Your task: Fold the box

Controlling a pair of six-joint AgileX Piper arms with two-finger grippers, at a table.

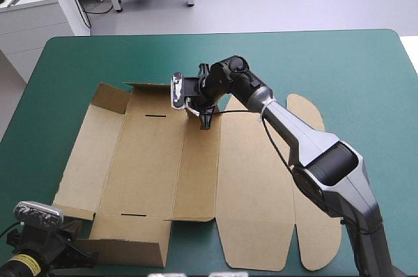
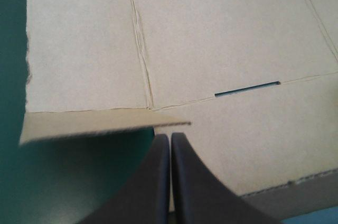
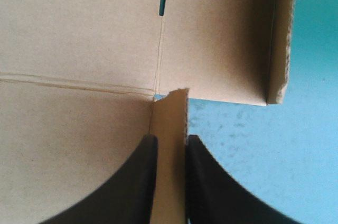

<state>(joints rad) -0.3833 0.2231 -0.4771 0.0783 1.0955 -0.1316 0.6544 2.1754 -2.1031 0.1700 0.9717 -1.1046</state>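
The brown box [image 1: 196, 172] lies as a cut sheet in the middle of the teal-green table, mostly flat. Its left wall [image 1: 88, 153] and near-left flap [image 1: 127, 251] are tilted up. At the sheet's far edge, my right gripper [image 1: 206, 119] points down and is slightly open around a small upright flap [image 3: 170, 123], seen edge-on between its black fingers [image 3: 142, 182]. A raised far wall [image 3: 277, 39] stands just beside that flap. My left gripper [image 2: 170, 135] is shut with nothing in it, low at the near-left corner. The near-left flap's edge [image 2: 105, 128] lies just ahead of it.
The wide lid panel with rounded tabs [image 1: 307, 115] lies flat to the right, under the right arm. Narrow slots [image 1: 155, 116] mark the base's creases. The teal-green cover [image 1: 339, 68] shows widest along the far and right sides. White furniture [image 1: 39, 16] stands beyond the far-left corner.
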